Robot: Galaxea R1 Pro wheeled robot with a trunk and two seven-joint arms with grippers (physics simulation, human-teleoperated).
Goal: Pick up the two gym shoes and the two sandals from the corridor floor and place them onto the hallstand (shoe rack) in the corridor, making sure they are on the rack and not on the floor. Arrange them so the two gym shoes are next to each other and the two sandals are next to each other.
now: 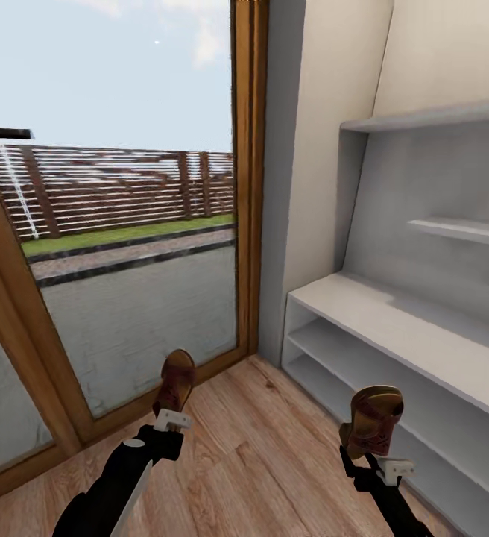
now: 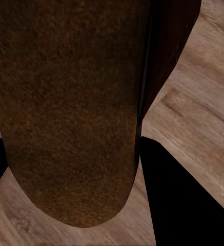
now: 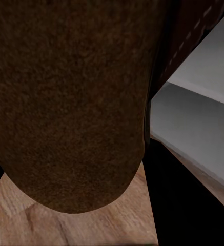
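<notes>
Each of my grippers holds one brown sandal above the corridor floor (image 1: 259, 447). The left gripper (image 1: 171, 419) is shut on a sandal (image 1: 175, 382) that stands upright, toe up, in front of the glass door. Its dark sole (image 2: 65, 113) looms close in the left wrist view. The right gripper (image 1: 385, 466) is shut on the other sandal (image 1: 373, 419), whose patterned strap faces me, just beside the hallstand (image 1: 393, 313). That sandal's sole (image 3: 65, 102) shows large in the right wrist view, with the hallstand's grey shelves (image 3: 204, 118) behind it. The gym shoes are out of view.
A wood-framed glass door (image 1: 125, 224) at the left looks out on paving, grass and a fence. A grey wall corner (image 1: 285, 186) stands between the door and the hallstand. Two staggered wall shelves (image 1: 461, 227) hang above the bench top.
</notes>
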